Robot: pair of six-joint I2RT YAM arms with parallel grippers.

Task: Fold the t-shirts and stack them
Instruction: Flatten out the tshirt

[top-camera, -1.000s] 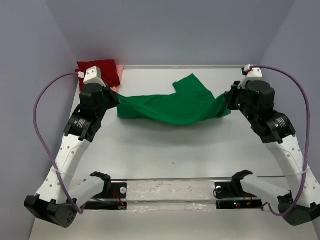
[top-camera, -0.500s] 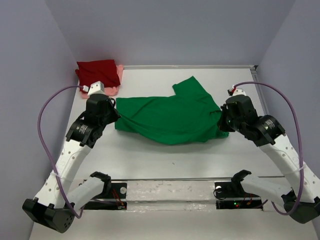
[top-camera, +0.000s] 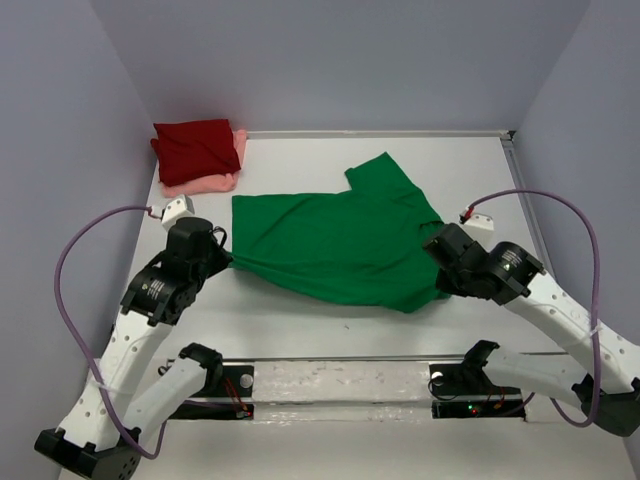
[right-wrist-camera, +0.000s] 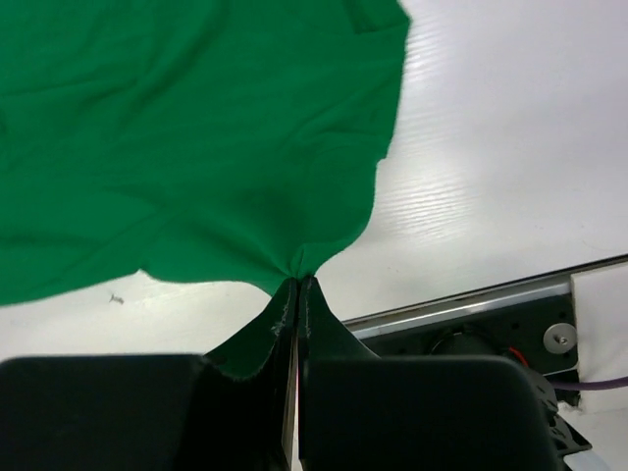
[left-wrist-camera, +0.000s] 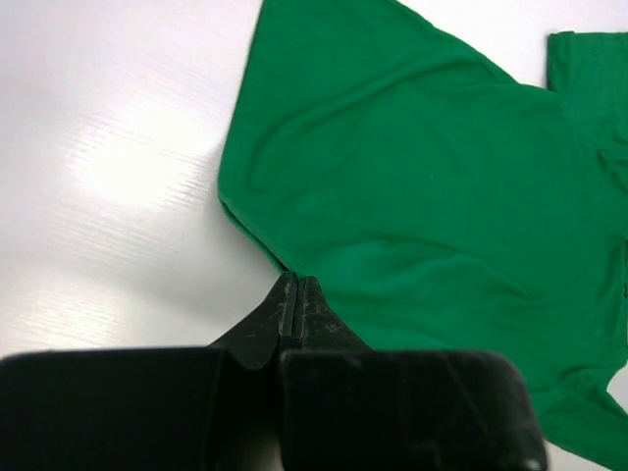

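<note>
1. Both arms have pulled back toward the near edge and come lower. The green t-shirt (top-camera: 340, 235), which hung sagging between them a second ago, now lies spread across the middle of the table (top-camera: 300, 325).
2. At the far left corner, the dark red t-shirt (top-camera: 195, 145) sits folded on top of the salmon pink t-shirt (top-camera: 205, 183), well apart from the green one. I take those two as done, which leaves this shirt as the last to fold.
3. My left fingers (left-wrist-camera: 265, 329) are pressed together, pinching the near left corner of the green cloth well above the table surface.
4. The shirt body looks mostly flat with soft wrinkles. One sleeve points toward the far side, and the near hem runs slanted between my two grips.
5. My right fingers (right-wrist-camera: 263, 339) are likewise clamped shut on the near right corner, where the cloth bunches into a small peak at the tips.
6. I judge this to be the end of the lay-out step, with the folding itself not yet begun.
7. Next, I think both corners should be let go without dragging the cloth. After that I'd regrip along one edge, so a fold can be carried over the body evenly with both sides moving together.
</note>
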